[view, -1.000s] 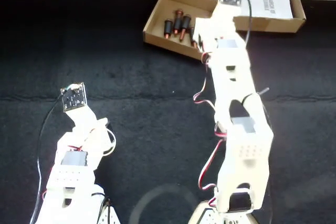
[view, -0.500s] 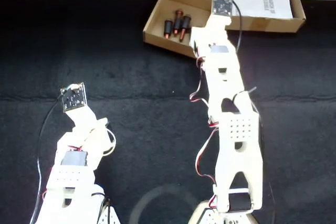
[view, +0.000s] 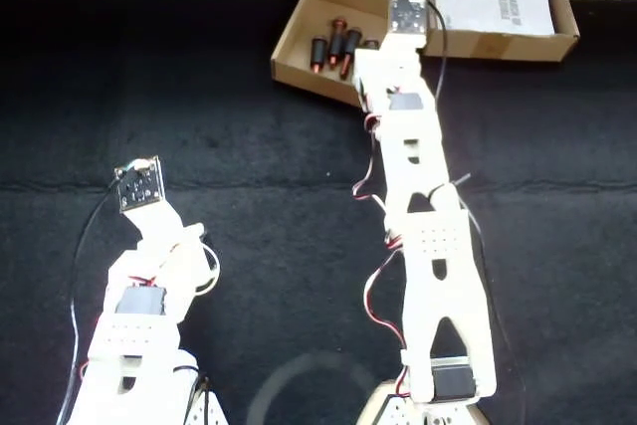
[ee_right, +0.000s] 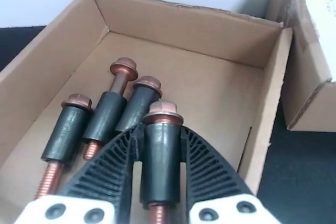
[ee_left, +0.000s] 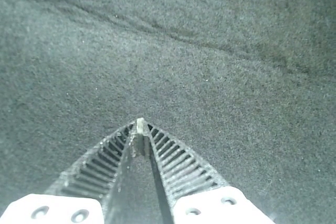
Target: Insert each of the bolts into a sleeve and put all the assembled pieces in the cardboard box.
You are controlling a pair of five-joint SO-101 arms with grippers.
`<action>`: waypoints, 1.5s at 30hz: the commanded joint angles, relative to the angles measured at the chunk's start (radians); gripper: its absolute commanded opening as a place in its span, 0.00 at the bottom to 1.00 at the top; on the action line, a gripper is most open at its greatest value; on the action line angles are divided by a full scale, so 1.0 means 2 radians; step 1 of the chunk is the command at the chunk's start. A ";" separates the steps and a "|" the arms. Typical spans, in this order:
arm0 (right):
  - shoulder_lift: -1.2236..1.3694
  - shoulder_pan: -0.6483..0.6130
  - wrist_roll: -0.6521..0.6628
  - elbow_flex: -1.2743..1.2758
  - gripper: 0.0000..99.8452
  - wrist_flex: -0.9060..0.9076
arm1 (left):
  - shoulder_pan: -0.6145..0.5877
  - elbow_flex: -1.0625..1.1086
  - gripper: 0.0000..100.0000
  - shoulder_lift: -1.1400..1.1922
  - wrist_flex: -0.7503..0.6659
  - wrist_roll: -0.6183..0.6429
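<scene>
Copper bolt (ee_right: pixel 160 161), sleeved, is pinched by the right gripper (ee_right: pixel 160 129) over the cardboard box (ee_right: pixel 184 24) with four assembled pieces (ee_right: pixel 105 116); release seems next. Left gripper (ee_left: pixel 139 127): jaws pressed together.

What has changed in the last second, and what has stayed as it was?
The right arm swung leftward in the high view, further over the box. Its gripper is shut on a sleeved bolt above the box floor; no grasp or release shows. The left arm and the four pieces in the box stayed put.
</scene>
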 commanded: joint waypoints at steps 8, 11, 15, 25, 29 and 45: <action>-0.054 0.003 0.001 -0.016 0.32 0.134 | -0.023 0.000 0.01 -0.006 -0.024 0.002; -0.099 0.003 0.000 -0.016 0.33 0.164 | -0.023 0.000 0.01 -0.005 -0.024 0.002; -0.172 0.003 0.000 -0.016 0.33 0.217 | -0.023 0.000 0.01 -0.005 -0.024 0.002; -0.346 0.000 0.000 -0.016 0.33 0.385 | -0.023 0.000 0.01 -0.004 -0.024 0.002; -0.399 0.000 0.000 -0.016 0.33 0.477 | -0.023 0.000 0.01 -0.004 -0.024 0.002; -0.672 -0.003 0.001 -0.010 0.33 0.649 | -0.022 0.009 0.01 -0.007 -0.024 0.001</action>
